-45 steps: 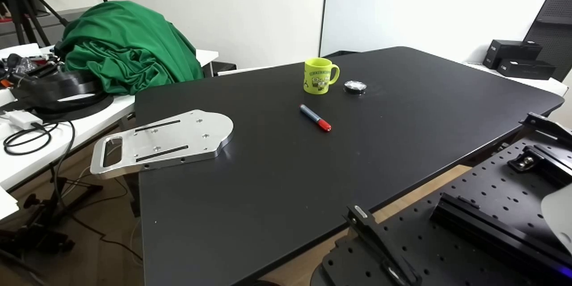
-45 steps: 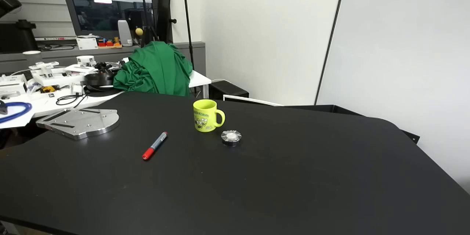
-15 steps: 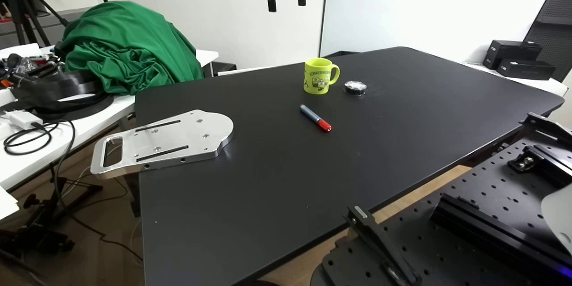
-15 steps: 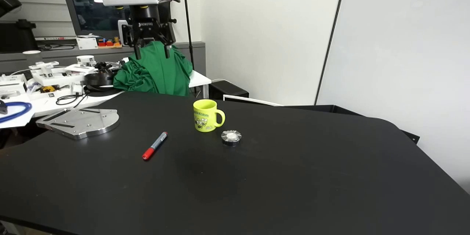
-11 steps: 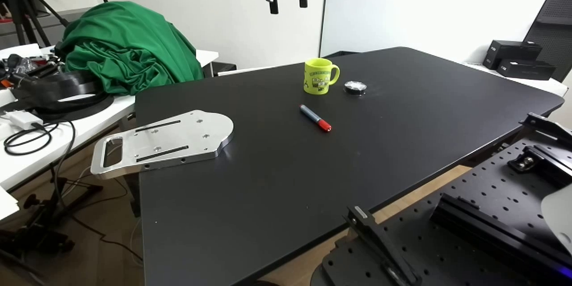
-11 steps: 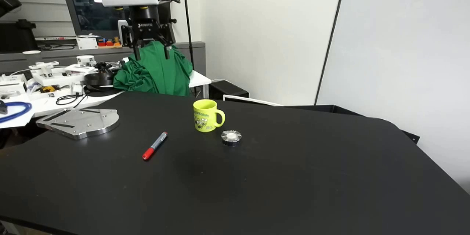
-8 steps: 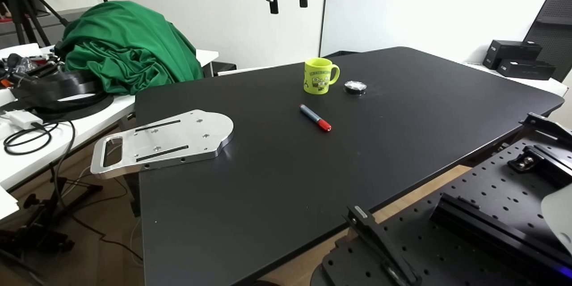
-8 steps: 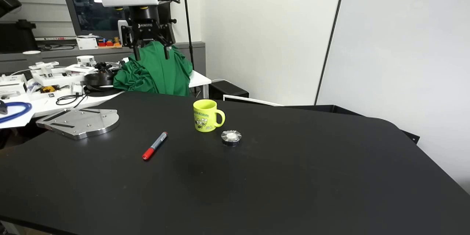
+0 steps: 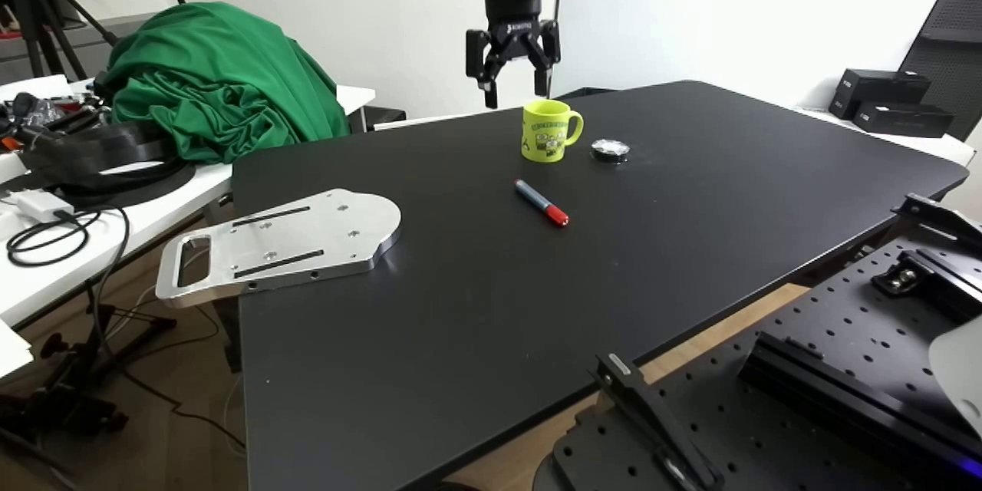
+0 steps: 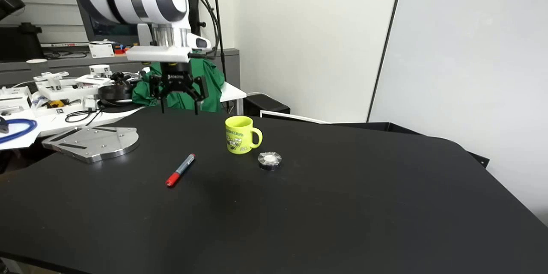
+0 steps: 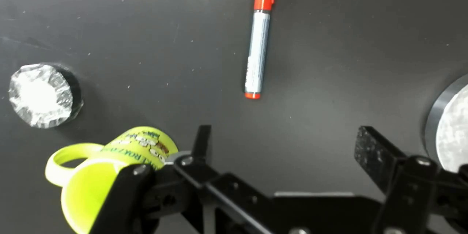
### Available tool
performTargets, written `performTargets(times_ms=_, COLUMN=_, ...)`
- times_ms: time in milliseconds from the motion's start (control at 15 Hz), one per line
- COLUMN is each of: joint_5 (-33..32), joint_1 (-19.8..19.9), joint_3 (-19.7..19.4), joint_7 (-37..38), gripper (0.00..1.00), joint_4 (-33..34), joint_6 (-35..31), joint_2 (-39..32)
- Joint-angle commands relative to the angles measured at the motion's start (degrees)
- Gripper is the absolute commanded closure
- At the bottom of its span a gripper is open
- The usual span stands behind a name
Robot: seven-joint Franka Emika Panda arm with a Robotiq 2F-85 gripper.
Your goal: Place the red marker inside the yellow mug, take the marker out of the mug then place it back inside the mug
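The red marker, with a grey barrel and red cap, lies flat on the black table in both exterior views [image 9: 542,202] [image 10: 180,170] and the wrist view [image 11: 259,40]. The yellow mug stands upright near it in both exterior views [image 9: 543,134] [image 10: 239,137]. It shows at lower left in the wrist view [image 11: 142,144], partly hidden by a finger. My gripper [image 9: 517,94] [image 10: 180,110] is open, points down and hangs above the table, apart from both. In the wrist view nothing is between its fingertips [image 11: 283,133]; the marker lies ahead of the gap.
A small round black object with a shiny whitish top [image 10: 269,159] sits beside the mug's handle. A silver metal plate [image 9: 307,238] lies at the table's edge; its rounded end shows in the wrist view [image 11: 455,128]. A green cloth heap [image 9: 222,84] lies on a side table.
My gripper, out of view three seconds ago, has come in from above and is lower now than half a second ago. It stays open. The marker and mug have not moved.
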State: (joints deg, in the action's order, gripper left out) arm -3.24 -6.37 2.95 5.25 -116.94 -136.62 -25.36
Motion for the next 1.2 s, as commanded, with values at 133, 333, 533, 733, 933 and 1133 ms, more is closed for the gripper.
performTargets(times_ms=133, joint_5=5.91, joint_1=0.9, joint_3=0.26, joint_7=2.3, gripper=0.0, joint_4=-3.14, joint_6=-11.98, joint_2=-6.39)
performTargets(times_ms=333, joint_5=8.45, joint_1=1.27, joint_3=0.82, joint_7=1.44, gripper=0.0, joint_4=-1.64, joint_6=-14.93, joint_2=-10.52)
performTargets(times_ms=533, joint_5=9.22, joint_1=0.97, joint_3=0.8, joint_7=1.34, gripper=0.0, joint_4=-0.87, joint_6=-16.62, joint_2=-12.86)
performTargets(times_ms=733, joint_5=8.85, joint_1=0.54, joint_3=0.34, joint_7=1.63, gripper=0.0, joint_4=-0.41, joint_6=-16.88, joint_2=-14.16)
performTargets(times_ms=933, joint_5=8.8, joint_1=0.5, joint_3=0.25, joint_7=1.7, gripper=0.0, joint_4=0.11, joint_6=-16.58, joint_2=-14.97)
performTargets(times_ms=1133, joint_5=8.72, joint_1=0.44, joint_3=0.1, joint_7=1.78, gripper=0.0, joint_4=0.41, joint_6=-16.53, joint_2=-15.67)
